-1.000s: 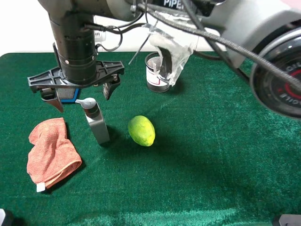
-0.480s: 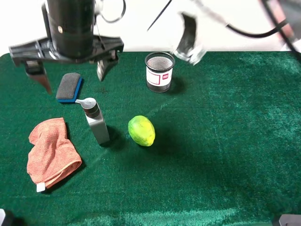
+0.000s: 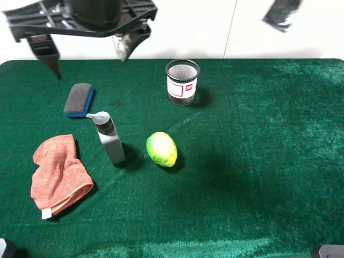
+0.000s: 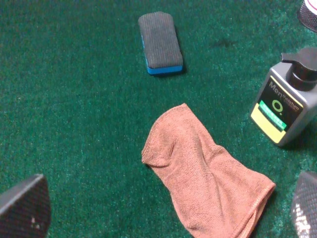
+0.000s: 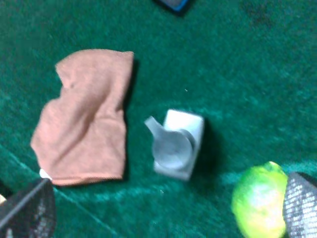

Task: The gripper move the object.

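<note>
I log a boxy grey plastic pump bottle upright on plush green felt, between a crumpled terracotta cloth and a waxy yellow-green fruit. My black right gripper hangs open and empty, high behind it; my left gripper's blurred fingers seem parted too.

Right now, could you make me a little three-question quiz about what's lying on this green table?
1. True or false: the small dark grey pump bottle stands upright between the crumpled orange cloth and the yellow-green fruit.
2. Which thing stands farthest back on the green felt table? A) the black mesh cup with a white label B) the fruit C) the cloth
3. Fill in: the large black right gripper holds ____.

Key: 1 true; 2 A; 3 nothing, it hangs open above the black-and-blue eraser block, clear of the bottle.
</note>
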### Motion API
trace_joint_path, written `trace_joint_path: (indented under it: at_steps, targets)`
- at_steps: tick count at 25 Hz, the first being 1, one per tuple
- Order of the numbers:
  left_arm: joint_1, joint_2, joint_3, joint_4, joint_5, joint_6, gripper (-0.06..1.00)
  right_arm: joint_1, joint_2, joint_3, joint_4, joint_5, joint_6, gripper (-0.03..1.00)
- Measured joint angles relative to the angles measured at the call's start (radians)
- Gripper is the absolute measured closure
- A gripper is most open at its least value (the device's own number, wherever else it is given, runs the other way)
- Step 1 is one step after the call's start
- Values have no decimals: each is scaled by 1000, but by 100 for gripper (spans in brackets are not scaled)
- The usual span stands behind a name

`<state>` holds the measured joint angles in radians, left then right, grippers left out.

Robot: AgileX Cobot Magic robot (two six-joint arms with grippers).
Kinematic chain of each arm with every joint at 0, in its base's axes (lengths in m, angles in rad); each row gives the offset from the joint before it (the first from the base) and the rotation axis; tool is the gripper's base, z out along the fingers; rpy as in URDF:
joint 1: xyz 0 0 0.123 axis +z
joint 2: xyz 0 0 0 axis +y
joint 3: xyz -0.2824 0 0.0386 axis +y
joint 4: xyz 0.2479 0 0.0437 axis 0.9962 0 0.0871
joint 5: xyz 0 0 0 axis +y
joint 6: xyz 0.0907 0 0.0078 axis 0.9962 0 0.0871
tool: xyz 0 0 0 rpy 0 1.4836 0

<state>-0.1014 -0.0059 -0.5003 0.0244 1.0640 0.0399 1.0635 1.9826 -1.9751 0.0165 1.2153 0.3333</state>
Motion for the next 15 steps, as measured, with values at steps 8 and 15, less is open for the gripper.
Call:
trace_joint_path:
  at_steps: [8,15]
  targets:
    - [0,0,0,0,0,0,-5,0,-168,170,-103,1,-6,27]
    - [0,0,0,0,0,0,-5,-45,-302,320,-141,2,-16,27]
